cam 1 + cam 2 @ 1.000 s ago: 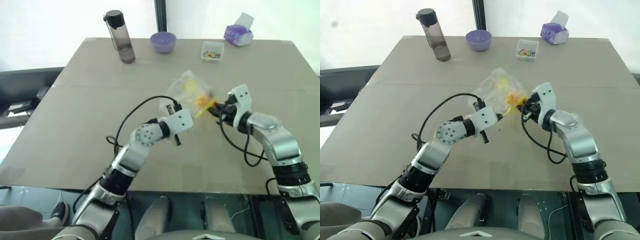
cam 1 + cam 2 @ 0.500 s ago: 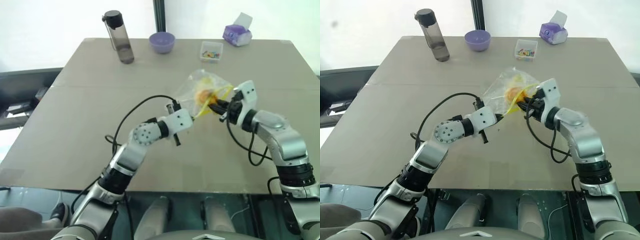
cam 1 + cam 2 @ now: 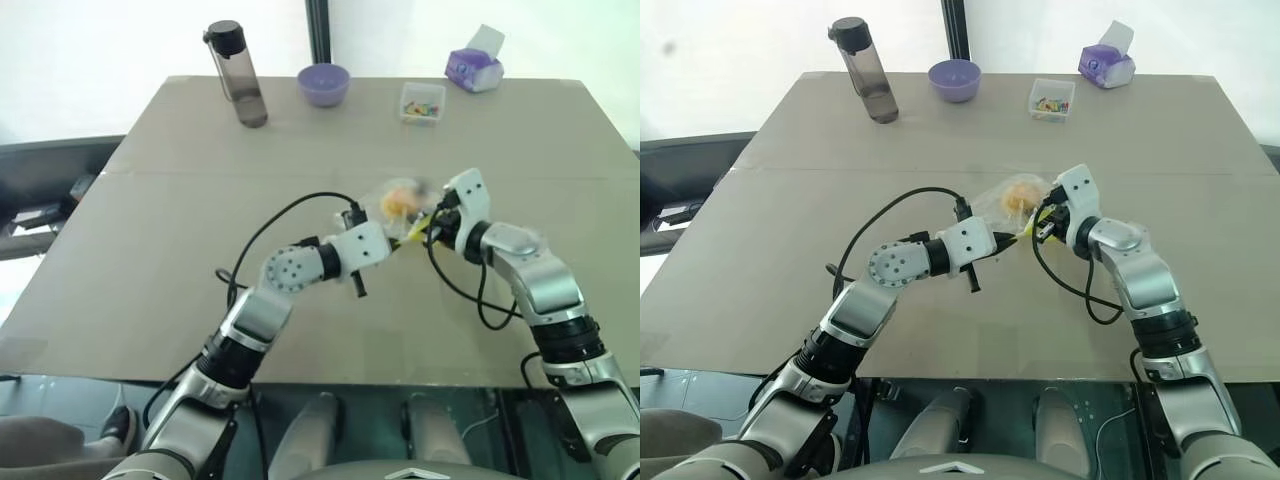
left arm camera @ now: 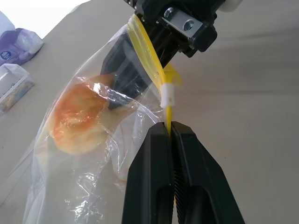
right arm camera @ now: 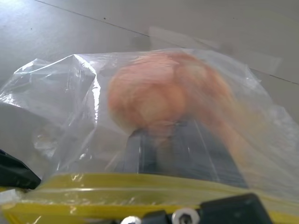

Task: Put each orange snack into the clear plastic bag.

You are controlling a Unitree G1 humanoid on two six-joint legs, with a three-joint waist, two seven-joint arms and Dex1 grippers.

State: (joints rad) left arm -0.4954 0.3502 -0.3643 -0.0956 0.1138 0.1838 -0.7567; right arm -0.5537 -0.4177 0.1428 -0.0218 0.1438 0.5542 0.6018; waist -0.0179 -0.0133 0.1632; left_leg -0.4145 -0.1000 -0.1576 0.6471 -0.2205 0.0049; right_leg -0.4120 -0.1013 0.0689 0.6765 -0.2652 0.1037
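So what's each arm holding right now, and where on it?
Left gripper pinches the clear plastic bag by its yellow seal strip. Right gripper reaches inside the bag at the orange snack; its grip cannot be told.

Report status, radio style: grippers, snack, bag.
Left gripper shut on clear plastic bag's yellow seal strip. Right gripper fingers inside the bag mouth. Orange snack inside bag. Nothing in the way.

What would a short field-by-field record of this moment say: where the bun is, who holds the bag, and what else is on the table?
snack: orange snack inside the clear plastic bag
bag: held up between both arms
left gripper: shut on the bag's yellow seal strip
right gripper: fingers reach inside the bag, at the snack
far edge of table: bottle, purple bowl, small clear box, tissue pack
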